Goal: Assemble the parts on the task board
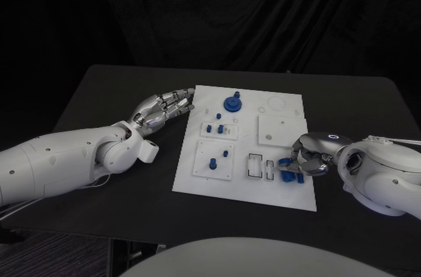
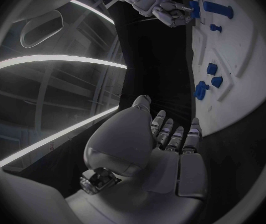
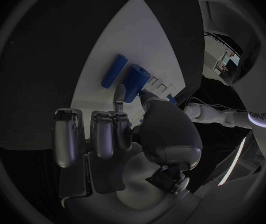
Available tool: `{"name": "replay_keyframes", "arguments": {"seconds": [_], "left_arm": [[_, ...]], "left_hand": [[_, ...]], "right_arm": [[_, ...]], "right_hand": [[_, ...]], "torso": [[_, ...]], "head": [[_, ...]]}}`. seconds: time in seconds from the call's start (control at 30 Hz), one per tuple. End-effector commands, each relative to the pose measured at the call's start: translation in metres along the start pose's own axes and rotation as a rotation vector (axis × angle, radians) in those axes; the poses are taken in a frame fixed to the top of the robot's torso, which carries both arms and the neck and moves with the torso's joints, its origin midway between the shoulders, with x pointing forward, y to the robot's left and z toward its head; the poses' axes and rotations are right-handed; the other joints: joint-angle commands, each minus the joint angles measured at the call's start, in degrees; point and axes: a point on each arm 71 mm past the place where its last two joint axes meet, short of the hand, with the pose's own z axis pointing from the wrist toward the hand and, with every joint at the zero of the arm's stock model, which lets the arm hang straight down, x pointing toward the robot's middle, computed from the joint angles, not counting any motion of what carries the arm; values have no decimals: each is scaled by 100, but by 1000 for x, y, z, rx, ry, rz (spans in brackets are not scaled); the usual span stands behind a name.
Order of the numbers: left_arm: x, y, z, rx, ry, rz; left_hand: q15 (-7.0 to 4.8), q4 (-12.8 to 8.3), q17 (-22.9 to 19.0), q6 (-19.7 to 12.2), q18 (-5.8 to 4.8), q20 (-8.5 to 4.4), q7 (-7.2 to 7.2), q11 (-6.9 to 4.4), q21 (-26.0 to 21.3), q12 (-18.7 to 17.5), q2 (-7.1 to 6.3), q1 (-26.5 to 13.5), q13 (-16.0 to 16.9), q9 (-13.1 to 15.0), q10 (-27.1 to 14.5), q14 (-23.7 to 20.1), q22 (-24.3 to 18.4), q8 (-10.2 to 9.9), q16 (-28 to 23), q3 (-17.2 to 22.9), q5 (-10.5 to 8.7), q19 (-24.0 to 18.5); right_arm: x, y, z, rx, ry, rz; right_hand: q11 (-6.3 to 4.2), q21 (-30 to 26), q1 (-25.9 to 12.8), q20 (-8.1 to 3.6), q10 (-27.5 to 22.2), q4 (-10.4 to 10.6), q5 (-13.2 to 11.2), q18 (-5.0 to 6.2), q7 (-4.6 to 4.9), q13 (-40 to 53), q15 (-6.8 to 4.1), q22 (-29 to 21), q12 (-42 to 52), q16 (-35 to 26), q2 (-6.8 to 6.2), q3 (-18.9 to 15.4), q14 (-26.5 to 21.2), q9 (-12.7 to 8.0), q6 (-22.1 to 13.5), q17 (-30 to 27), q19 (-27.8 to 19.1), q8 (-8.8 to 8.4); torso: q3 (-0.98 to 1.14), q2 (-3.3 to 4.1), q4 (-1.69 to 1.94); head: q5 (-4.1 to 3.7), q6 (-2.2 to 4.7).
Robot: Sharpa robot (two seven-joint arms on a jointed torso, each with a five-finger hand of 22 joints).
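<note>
The white task board (image 1: pixel 274 185) lies in the middle of the black table. On it stand a blue round knob (image 1: pixel 233 103) and small blue pegs (image 1: pixel 213 164). Near the board's right front, two blue cylinders (image 1: pixel 292 176) lie side by side. My right hand (image 1: pixel 311 157) is over them, and its thumb and a finger pinch the end of the thicker cylinder (image 3: pixel 134 82); the thinner cylinder (image 3: pixel 114 69) lies free beside it. My left hand (image 1: pixel 163 110) hovers at the board's far left edge with its fingers (image 2: pixel 173 134) stretched out and nothing in them.
The board has several raised white plates and slots (image 1: pixel 256 165) between the pegs. Bare black table (image 1: pixel 105 100) runs round the board on all sides. My right hand (image 2: pixel 164 7) also appears in the left wrist view, by the blue cylinders (image 2: pixel 217 8).
</note>
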Motion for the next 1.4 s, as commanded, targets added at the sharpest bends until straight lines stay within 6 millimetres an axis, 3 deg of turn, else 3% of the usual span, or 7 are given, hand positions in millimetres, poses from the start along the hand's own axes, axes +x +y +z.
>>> {"name": "replay_keyframes", "arguments": {"seconds": [0.03, 0.43, 0.67, 0.7, 0.97, 1.17, 1.4], "left_arm": [[3, -1, 0, 36, 19, -18], [3, 0, -1, 30, 23, -23], [3, 0, -1, 28, 25, -25], [3, 0, -1, 27, 25, -25], [4, 1, -1, 25, 27, -27], [3, 2, -1, 23, 28, -28], [3, 2, -1, 21, 27, -29]], "left_hand": [[37, -1, 4, -15, 103, 43, 22, 39, 7, 31, 31, 16, 9, 4, 2, 8, 10, 24, 22, 44, 37, -2], [72, -5, 11, -21, 100, 65, 33, 55, 13, 34, 35, 21, 9, 3, 6, 35, 18, 24, 32, 53, 38, 10], [82, -7, 14, -27, 98, 74, 36, 62, 17, 38, 35, 22, 10, 2, 12, 47, 25, 23, 36, 56, 38, 18], [82, -7, 14, -27, 98, 74, 36, 62, 17, 38, 35, 22, 10, 2, 12, 47, 25, 23, 36, 56, 38, 18], [89, -8, 16, -30, 98, 78, 38, 66, 18, 40, 37, 23, 11, 1, 15, 55, 27, 23, 40, 59, 38, 21], [96, -10, 18, -36, 98, 83, 39, 72, 21, 43, 39, 24, 11, 1, 18, 63, 32, 22, 42, 63, 39, 26], [103, -11, 20, -41, 97, 89, 36, 82, 24, 49, 42, 26, 13, 0, 26, 72, 34, 22, 46, 67, 40, 31]], "right_arm": [[1, -1, 2, 25, -15, -7], [13, 6, 10, 51, 58, -43], [14, 11, 12, 37, 67, -49], [14, 11, 13, 35, 67, -50], [15, 13, 14, 24, 70, -52], [14, 14, 14, 7, 56, -21], [13, 14, 12, -12, 44, 87]], "right_hand": [[-18, -34, 75, -37, 586, -11, 26, -40, -3, 1509, -38, 1380, 15, -30, 0, 12, 580, -8, -52, 1411, 423, -26], [23, -119, 89, -13, 586, -11, 126, -18, 46, 1509, -8, 1349, 15, -60, -3, -17, 567, -89, -90, 1350, 378, -231], [101, -141, 211, 40, 586, -45, 422, -13, 131, 1509, 49, 1343, 15, -65, -12, -15, 565, -328, -69, 1339, 369, -641], [112, -144, 277, 50, 586, -77, 627, -12, 142, 1509, 58, 1342, 15, -66, -12, 7, 564, -379, -45, 1335, 369, -726], [153, -154, 528, 88, 586, -263, 761, -10, 190, 1509, 95, 1340, 15, -66, 40, 103, 564, -582, -4, 1333, 366, -1045], [134, -130, 781, 85, 586, -542, 759, -16, 165, 1509, 85, 1349, 15, -53, 132, 240, 570, -647, 95, 1360, 380, -1138], [112, -93, 841, 75, 586, -663, 757, -26, 139, 1509, 72, 1363, 15, -32, 183, 295, 579, -646, 180, 1404, 400, -1138]], "torso": [[-1, 1, 4], [-4, 2, 1], [-4, -3, -2], [-4, -1, 0], [0, 1, 1], [1, 4, -10], [2, 6, 1]], "head": [[-4, 1], [4, 1], [9, 1], [7, 1], [2, 1], [25, 1], [31, 1]]}}
